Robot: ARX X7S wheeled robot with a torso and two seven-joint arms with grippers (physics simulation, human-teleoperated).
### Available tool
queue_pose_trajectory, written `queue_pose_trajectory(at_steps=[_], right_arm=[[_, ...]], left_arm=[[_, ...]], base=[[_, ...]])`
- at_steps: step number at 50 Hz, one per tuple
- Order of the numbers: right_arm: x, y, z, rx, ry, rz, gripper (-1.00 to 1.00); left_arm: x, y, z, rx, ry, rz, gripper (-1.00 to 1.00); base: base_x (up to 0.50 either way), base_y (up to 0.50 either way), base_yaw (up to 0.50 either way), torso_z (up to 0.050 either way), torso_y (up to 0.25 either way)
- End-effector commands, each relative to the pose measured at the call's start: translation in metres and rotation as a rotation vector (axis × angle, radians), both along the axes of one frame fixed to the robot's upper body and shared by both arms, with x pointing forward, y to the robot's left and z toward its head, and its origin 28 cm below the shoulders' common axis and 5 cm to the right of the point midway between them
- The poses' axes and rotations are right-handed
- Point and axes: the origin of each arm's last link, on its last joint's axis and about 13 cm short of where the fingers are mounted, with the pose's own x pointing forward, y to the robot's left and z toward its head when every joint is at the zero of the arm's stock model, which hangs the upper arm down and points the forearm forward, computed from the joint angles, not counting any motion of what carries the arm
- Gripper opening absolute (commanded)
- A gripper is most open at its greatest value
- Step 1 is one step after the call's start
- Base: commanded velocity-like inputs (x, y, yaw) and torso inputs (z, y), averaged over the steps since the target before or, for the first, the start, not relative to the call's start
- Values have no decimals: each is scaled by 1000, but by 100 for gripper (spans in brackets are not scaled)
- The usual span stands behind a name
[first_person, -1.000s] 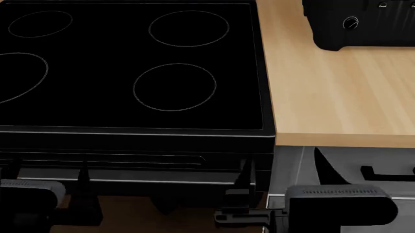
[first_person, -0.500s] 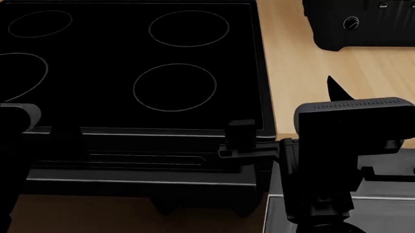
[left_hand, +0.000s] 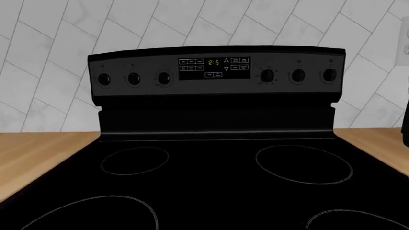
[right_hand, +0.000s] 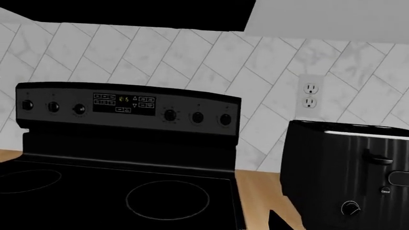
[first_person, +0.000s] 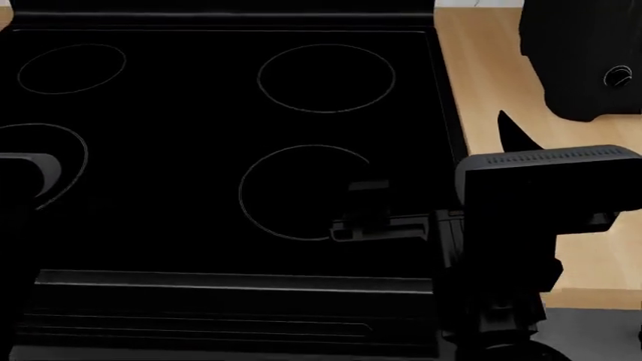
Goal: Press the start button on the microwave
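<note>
Herringbone white tile is backing the whole scene, with a black cooktop [first_person: 221, 150] filling most of the head view and a strip of wooden counter [first_person: 482, 83] running along its right edge. Compared with a second ago, both arms have been lifting from below the stove front: the right arm's boxy wrist housing [first_person: 546, 188] is now hanging over the seam between cooktop and counter, and the head view has been shifting so the burner rings are sitting lower and further right. The toaster [right_hand: 348, 167] is standing at the far right of the counter, its small dial [right_hand: 349, 207] and tiny white labels facing the right wrist camera; in the head view only its corner is showing. That rise is bringing the right arm up to counter height, which I judge is the approach needed before reaching for the start button. Open wood is lying between that arm and the appliance. The left arm [first_person: 25, 195] is showing as a dark mass at the left margin. Neither pincer's fingertips are showing clearly, so I cannot tell whether either is released or clenched.
</note>
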Motion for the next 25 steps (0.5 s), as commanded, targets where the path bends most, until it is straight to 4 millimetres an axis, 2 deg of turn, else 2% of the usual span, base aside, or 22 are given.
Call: queue_pose_trajectory(at_steps=[1, 8, 15, 20, 25], right_arm=[[-1, 0, 0, 17, -2, 10, 100], [-2, 1, 0, 40, 4, 29, 100], [-2, 2, 0, 54, 8, 48, 100], [-2, 3, 0, 55, 15, 54, 100], [-3, 4, -1, 38, 4, 54, 100]], left_arm=[[0, 0, 1, 4, -3, 2, 100], [-1, 0, 1, 4, -3, 2, 100], [0, 1, -1, 4, -2, 3, 100], [-1, 0, -1, 5, -2, 2, 100], [-1, 0, 0, 4, -1, 2, 100]], base=[[406, 352, 0, 0, 0], [408, 328, 0, 0, 0], [404, -31, 0, 0, 0], [26, -282, 0, 0, 3], [0, -30, 0, 0, 0]])
